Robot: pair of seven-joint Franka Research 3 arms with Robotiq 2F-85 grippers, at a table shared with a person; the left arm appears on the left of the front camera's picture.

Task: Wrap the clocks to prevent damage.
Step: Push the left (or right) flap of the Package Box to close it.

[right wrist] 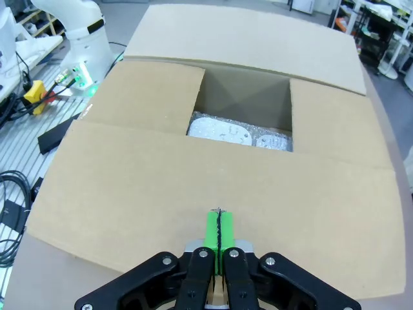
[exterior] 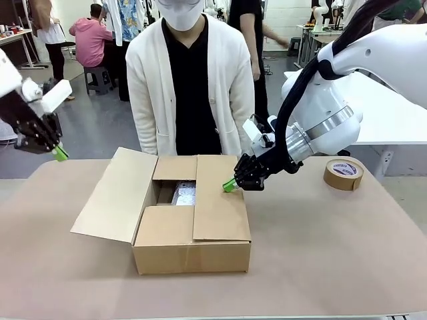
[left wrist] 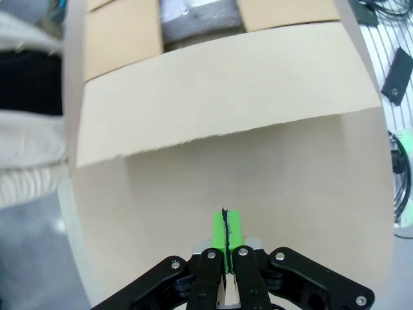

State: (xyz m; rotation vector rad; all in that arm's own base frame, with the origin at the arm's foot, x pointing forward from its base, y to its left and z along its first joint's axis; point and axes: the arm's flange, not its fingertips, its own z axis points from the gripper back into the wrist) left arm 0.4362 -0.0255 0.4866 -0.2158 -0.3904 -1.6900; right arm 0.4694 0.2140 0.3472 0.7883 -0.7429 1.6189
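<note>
Looking at this one, the whole thing comes down to the left flap (exterior: 113, 195) of the cardboard box (exterior: 192, 257). It's the only flap splayed open, hanging off the box's 9 o'clock side with its long edge running 12 to 6 over the table (exterior: 320, 267). The left gripper (exterior: 61, 153) hovers at roughly 10 o'clock from the box, well apart from it, fingers clenched shut on nothing. In its wrist view that flap lies dead ahead at 12 o'clock, stretched crosswise to the fingers, so I'd say the left arm is way nearer to it than the right. The right gripper (exterior: 229, 185), also clamped shut and empty, has its green tips on or just above the right flap (exterior: 220, 213) near the box's 1 o'clock corner, probably pinning it down. The clocks are a bubble-wrapped bundle (exterior: 185, 195) down inside the box, peeking through the gap between the flaps. A tape roll (exterior: 343, 173) sits out at 3 o'clock, well apart.
</note>
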